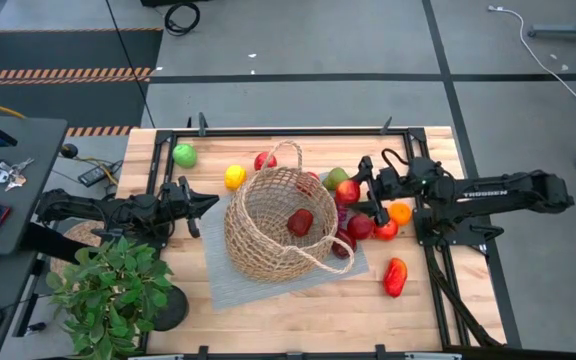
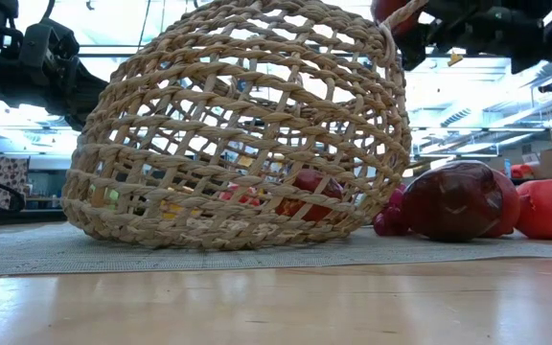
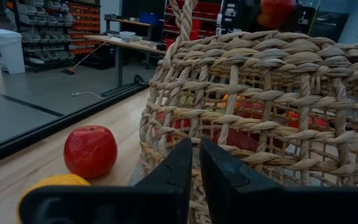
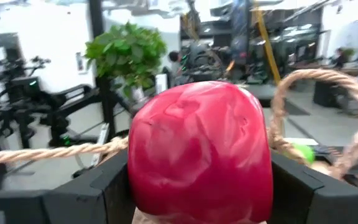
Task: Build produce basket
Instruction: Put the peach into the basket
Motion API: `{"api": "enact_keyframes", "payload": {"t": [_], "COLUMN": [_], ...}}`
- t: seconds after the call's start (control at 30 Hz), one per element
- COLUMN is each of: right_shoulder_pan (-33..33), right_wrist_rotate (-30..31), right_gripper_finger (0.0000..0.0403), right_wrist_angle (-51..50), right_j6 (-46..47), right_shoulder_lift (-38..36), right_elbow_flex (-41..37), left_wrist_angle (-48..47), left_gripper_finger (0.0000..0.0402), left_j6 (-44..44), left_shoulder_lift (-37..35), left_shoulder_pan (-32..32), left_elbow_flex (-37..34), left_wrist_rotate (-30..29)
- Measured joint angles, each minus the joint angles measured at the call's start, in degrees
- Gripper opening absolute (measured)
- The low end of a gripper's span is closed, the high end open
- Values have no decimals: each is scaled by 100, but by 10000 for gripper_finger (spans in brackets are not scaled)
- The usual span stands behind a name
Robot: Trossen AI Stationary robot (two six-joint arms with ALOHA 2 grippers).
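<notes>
The tan wicker basket (image 1: 264, 232) stands on a grey mat (image 1: 353, 268), with one red fruit (image 1: 300, 222) inside. It fills the low view (image 2: 238, 134). My right gripper (image 1: 354, 191) is at the basket's right rim, shut on a red apple (image 4: 201, 162), which also shows in the high view (image 1: 347, 191). My left gripper (image 1: 211, 201) is shut, its tips (image 3: 196, 167) just off the basket's left wall (image 3: 260, 124). Loose produce lies around the basket: green apple (image 1: 184, 154), lemon (image 1: 234, 177), red apple (image 1: 264, 160), pear (image 1: 335, 177), orange (image 1: 399, 212), red pepper (image 1: 395, 277). My right gripper pinches the red apple between its two fingers (image 4: 114, 186), one on each opposite side (image 4: 143, 168). The fingers come roughly level from the table's right. The apple is lifted clear, up by the basket's rim (image 2: 391, 10). My left gripper: I cannot tell whether its shut tips touch the basket's wall.
A leafy potted plant (image 1: 108, 285) stands at the near left corner, close to my left arm. Dark red fruits (image 1: 360, 227) (image 2: 458, 201) cluster right of the basket. The basket's looped handles (image 1: 286, 150) (image 4: 353, 118) stick up. Bare wood lies along the near edge (image 1: 288, 315).
</notes>
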Motion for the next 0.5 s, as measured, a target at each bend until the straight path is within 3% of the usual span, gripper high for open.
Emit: {"api": "enact_keyframes", "payload": {"t": [0.13, 0.5], "right_shoulder_pan": [0, 0], "right_wrist_rotate": [376, 379], "right_gripper_finger": [268, 268], "right_wrist_angle": [212, 736], "right_j6": [112, 587], "right_shoulder_lift": [155, 564], "right_elbow_flex": [-106, -115], "left_wrist_angle": [1, 0], "left_gripper_finger": [34, 40], "left_j6": [0, 0], "left_shoulder_lift": [1, 1], "left_shoulder_pan": [-1, 0], "left_elbow_flex": [-1, -1], "left_wrist_rotate": [0, 0]}}
